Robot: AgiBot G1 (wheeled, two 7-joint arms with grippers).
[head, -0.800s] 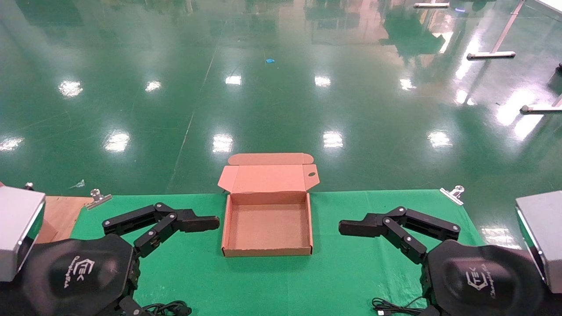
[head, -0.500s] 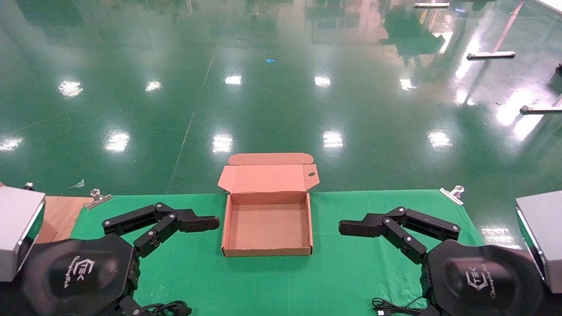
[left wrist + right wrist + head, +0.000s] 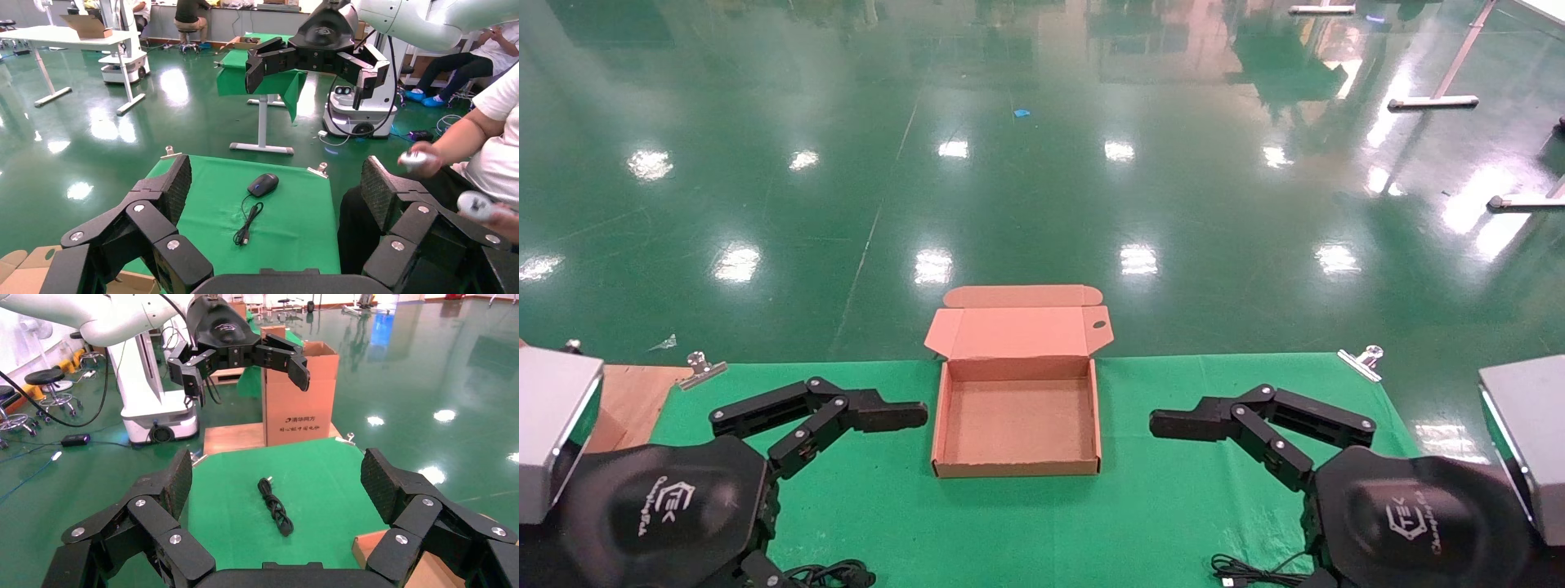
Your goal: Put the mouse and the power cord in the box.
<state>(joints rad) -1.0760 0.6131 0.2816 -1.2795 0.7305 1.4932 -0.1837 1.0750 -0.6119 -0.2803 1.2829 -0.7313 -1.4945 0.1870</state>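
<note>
While the head view hides it, the mouse [image 3: 262, 184] shows wrist-side.

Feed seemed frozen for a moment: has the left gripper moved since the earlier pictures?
No. The left gripper sits at the same spot beside the box, fingers open, over the green cloth.

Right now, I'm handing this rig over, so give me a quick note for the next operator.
Left gripper open, empty, poised left of the box. Right gripper open, empty, poised right of it.
The box sits open at table centre, nothing inside.
Mouse lies on the green cloth on the right arm's side, its cable loose beside it.
Power cord lies coiled on the cloth on the left arm's side.
Done: nothing yet. Left: put both items into the box.
</note>
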